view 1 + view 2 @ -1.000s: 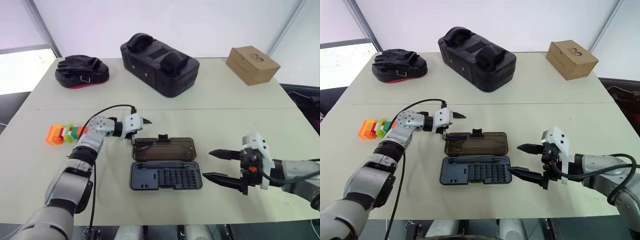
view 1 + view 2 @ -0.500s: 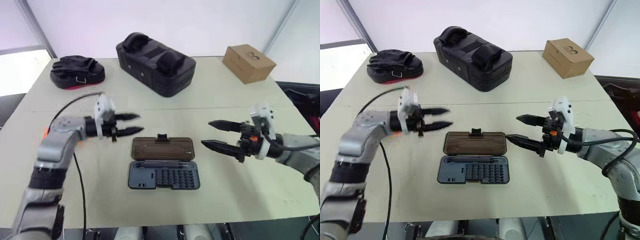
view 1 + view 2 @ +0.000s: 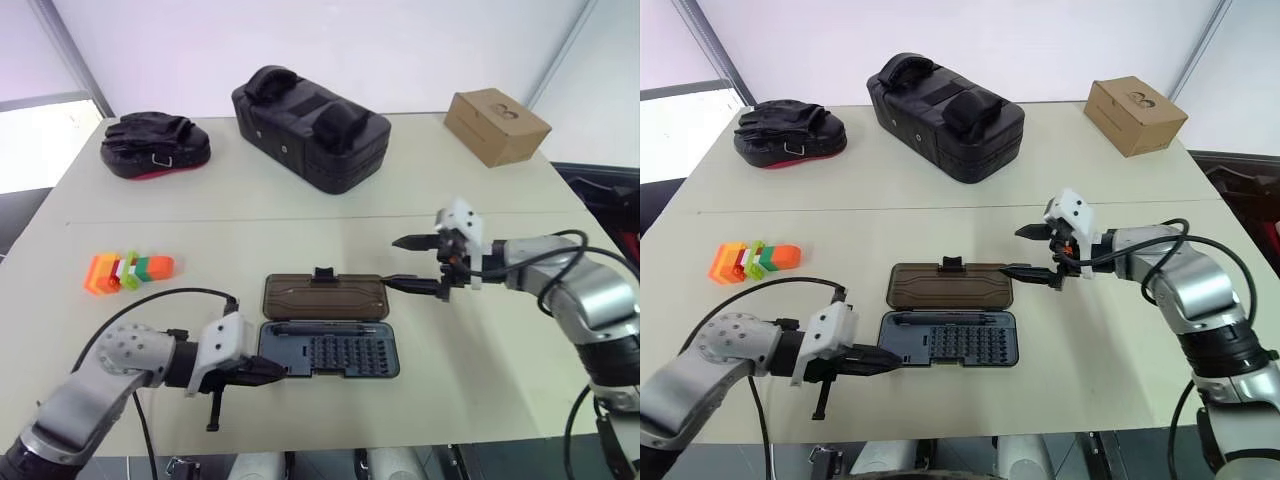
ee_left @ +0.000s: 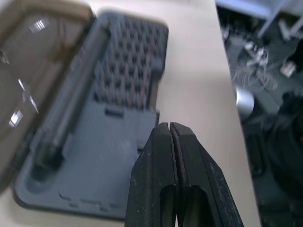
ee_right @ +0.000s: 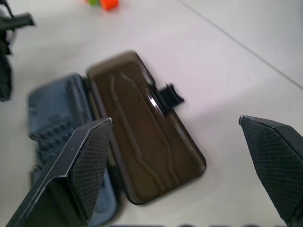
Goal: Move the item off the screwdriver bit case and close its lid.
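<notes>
Toy blocks (image 3: 128, 272) sit on the bench, well left of the screwdriver bit case (image 3: 330, 350). Lid (image 3: 325, 297) lies flat open behind it. Right gripper (image 3: 414, 263), fingers spread, should hook the lid's far edge and fold it forward; left gripper (image 3: 268, 370) fingers clenched empty.

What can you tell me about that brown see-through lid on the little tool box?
The lid is a thin, smoky-brown, see-through plastic panel with rounded corners and raised lines moulded in. It lies flat on the table, swung fully open, joined along one long edge to the dark grey screwdriver bit case. A small black latch tab sticks out from its far edge. Nothing rests on it, and neither tool touches it.
</notes>
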Robot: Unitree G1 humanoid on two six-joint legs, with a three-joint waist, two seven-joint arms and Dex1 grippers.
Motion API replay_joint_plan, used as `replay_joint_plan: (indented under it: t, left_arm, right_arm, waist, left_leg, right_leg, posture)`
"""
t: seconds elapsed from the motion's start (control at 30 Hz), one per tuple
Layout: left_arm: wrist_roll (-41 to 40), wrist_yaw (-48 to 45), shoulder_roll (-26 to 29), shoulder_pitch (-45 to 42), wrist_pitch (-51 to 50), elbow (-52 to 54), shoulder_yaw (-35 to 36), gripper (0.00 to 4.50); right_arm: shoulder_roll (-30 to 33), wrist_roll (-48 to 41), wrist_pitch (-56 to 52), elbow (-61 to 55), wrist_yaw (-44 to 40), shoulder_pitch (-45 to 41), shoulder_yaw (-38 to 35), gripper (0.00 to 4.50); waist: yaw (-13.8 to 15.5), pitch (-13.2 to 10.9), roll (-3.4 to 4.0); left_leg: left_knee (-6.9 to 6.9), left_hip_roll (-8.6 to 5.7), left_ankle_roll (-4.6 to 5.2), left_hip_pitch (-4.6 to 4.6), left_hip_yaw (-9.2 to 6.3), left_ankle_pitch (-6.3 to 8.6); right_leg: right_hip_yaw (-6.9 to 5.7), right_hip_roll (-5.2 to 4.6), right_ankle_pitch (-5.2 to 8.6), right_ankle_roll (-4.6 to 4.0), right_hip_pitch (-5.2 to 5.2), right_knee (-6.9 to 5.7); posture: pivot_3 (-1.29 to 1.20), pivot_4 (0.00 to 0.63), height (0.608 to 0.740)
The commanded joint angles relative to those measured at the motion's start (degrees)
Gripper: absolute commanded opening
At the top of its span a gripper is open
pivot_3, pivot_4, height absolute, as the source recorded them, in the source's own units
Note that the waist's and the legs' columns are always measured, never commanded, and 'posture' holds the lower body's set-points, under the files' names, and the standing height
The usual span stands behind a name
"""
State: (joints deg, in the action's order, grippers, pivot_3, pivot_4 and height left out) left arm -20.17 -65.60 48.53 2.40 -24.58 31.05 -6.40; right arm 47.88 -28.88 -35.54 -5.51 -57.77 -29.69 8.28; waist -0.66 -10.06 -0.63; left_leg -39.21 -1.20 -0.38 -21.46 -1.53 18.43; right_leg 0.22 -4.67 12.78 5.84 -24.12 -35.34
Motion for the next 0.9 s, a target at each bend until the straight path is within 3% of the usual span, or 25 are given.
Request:
replay_joint_plan:
  t: [0.03, 0.33, 0.53, 0.9]
  left_arm:
    - [5.2, 2.4, -1.4, 0.3, 7.2, -3.7, -2.4, 0.03]
    - [10.3, 5.2, -2.9, 0.9, 11.3, -8.2, -6.1, 0.03]
    - [7.7, 7.3, -4.6, -1.1, 7.1, -6.3, -5.4, 0.03]
    - [7.4, 6.2, -0.7, -1.8, 4.8, -4.6, -3.4, 0.03]
  right_arm:
    - [-2.0, 5.3, 4.3, 1.9, -1.0, -2.4, 2.9, 4.5]
    - [-6.9, 17.0, 13.4, 12.4, -0.4, -5.5, 7.2, 4.5]
    - [-8.2, 20.0, 16.2, 16.1, -3.0, -6.7, 7.7, 4.5]
    - [-11.3, 22.7, 19.0, 20.3, -5.2, -8.3, 7.5, 4.5]
  waist:
    - [0.0, 0.0, 0.03]
    - [0.1, 0.0, 0.1]
    - [0.0, 0.1, 0.19]
    - [-0.3, 0.1, 0.22]
  left_leg:
    - [0.0, 0.0, 0.0, 0.02, 0.0, 0.0]
    - [0.01, -0.03, 0.0, 0.02, 0.0, 0.0]
    - [0.01, -0.05, 0.0, 0.06, 0.0, 0.0]
    - [0.02, -0.01, 0.0, 0.06, -0.01, 0.0]
  right_leg:
    - [-0.01, 0.0, 0.0, 0.0, 0.0, 0.0]
    - [0.0, -0.05, -0.01, 0.01, 0.01, 0.0]
    - [0.0, -0.06, -0.02, 0.01, 0.06, 0.0]
    - [-0.01, 0.0, -0.1, 0.16, 0.0, -0.06]
  posture:
    - [0.0, 0.15, 0.74]
    - [0.0, 0.15, 0.74]
    - [0.0, 0.15, 0.74]
    - [0.0, 0.15, 0.74]
